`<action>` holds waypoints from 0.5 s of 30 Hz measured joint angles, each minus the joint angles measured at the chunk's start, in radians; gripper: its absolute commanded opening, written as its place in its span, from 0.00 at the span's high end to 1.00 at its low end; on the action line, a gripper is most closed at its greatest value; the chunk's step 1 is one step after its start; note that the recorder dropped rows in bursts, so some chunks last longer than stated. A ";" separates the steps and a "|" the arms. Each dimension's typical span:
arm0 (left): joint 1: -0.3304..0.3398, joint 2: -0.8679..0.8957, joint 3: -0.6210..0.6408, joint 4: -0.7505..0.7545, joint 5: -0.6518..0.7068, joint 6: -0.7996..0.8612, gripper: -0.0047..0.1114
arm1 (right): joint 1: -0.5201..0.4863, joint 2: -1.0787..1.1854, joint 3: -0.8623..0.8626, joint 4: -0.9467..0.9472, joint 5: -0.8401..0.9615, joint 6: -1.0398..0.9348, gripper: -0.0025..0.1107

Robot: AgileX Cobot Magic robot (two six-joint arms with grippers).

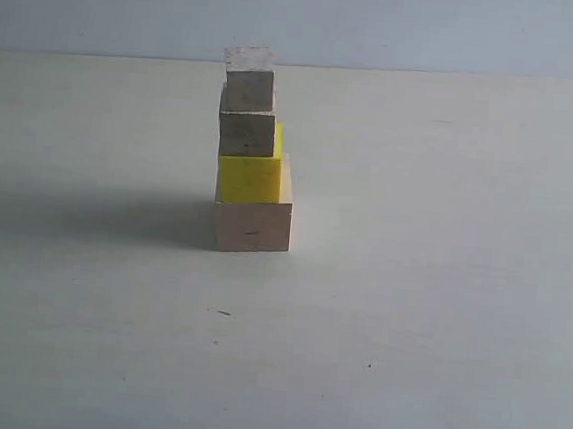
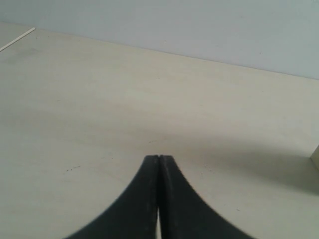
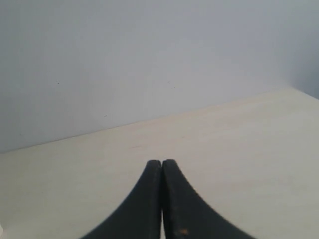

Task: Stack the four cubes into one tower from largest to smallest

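In the exterior view one tower stands on the table left of centre. Its base is the largest cube of pale wood [image 1: 253, 226]. On that sits the bright yellow cube [image 1: 249, 176], then a greyish wood cube [image 1: 246, 133], and the smallest greyish cube [image 1: 249, 80] on top. The upper cubes sit shifted toward the left edge of those below. Neither arm shows in the exterior view. My left gripper [image 2: 158, 157] is shut with nothing between its black fingers, over bare table. My right gripper [image 3: 162, 162] is shut and empty too, facing the wall. A cube's edge [image 2: 315, 157] shows at the left wrist frame's border.
The pale table [image 1: 441, 288] spreads wide round the tower, which casts a shadow [image 1: 96, 213] to its left. A light grey wall [image 1: 433, 27] closes the back. A thin pale line [image 2: 17, 39] crosses the table's corner in the left wrist view.
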 measured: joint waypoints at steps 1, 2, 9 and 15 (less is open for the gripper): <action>0.000 0.000 0.000 0.000 0.000 0.000 0.96 | 0.000 0.000 0.000 0.049 0.000 -0.057 0.98; 0.000 0.000 0.000 0.000 0.000 0.000 0.96 | 0.000 0.000 0.000 0.091 0.004 -0.107 0.98; 0.000 0.000 0.000 0.000 0.000 0.000 0.96 | 0.000 0.000 0.000 0.204 0.063 -0.304 0.98; 0.000 0.000 0.000 0.000 0.000 0.000 0.96 | 0.000 0.000 0.000 0.189 0.110 -0.312 0.98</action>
